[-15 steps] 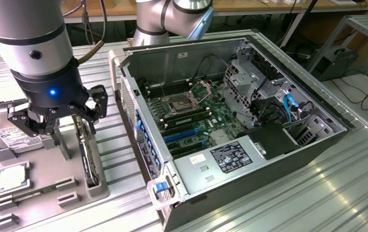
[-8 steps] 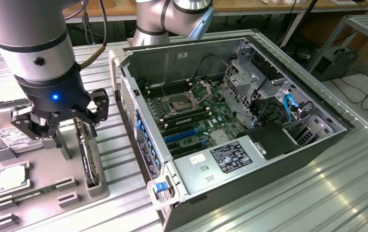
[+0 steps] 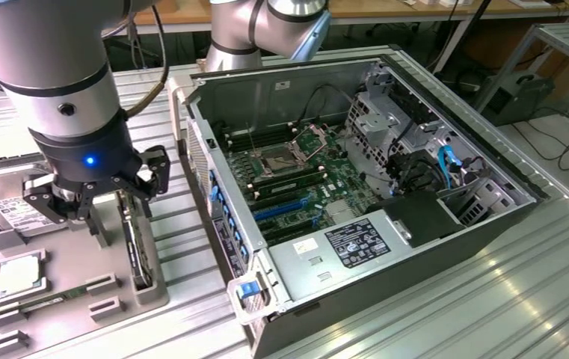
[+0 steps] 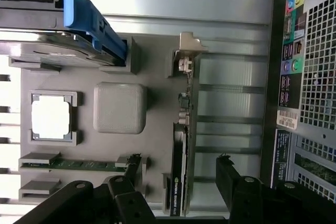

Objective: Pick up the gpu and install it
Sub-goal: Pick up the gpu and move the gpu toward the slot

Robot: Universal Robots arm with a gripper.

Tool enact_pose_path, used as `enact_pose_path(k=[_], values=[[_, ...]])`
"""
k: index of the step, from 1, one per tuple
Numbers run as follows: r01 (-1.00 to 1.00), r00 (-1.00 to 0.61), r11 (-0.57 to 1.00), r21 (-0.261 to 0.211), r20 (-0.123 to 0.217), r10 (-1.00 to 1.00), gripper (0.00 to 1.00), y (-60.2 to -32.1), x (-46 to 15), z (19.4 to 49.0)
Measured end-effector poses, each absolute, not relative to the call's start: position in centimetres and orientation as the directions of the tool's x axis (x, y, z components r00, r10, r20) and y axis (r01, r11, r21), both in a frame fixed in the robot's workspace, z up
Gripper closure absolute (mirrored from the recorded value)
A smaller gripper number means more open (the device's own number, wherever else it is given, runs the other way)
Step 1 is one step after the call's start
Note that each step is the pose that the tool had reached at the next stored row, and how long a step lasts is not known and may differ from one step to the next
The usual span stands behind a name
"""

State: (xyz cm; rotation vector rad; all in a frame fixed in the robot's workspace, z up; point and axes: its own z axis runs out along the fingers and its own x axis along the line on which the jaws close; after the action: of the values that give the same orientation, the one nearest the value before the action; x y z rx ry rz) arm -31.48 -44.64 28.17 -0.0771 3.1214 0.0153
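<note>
I hold my gripper (image 4: 178,167) right over the gpu (image 4: 186,129). The jaws are spread wide, one on each side of the card, and I think neither touches it. The card stands on its thin edge in the gray tray (image 4: 157,51), so its flat sides face the jaws. The open computer case (image 3: 264,97) waits beside them.
</note>
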Motion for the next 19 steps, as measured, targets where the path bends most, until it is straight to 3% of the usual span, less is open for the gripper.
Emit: enact_pose_path(k=[19], values=[[-0.043,-0.999,0.999,0.009,-0.019,-0.043,0.32,-44.8,-31.5,24.1]])
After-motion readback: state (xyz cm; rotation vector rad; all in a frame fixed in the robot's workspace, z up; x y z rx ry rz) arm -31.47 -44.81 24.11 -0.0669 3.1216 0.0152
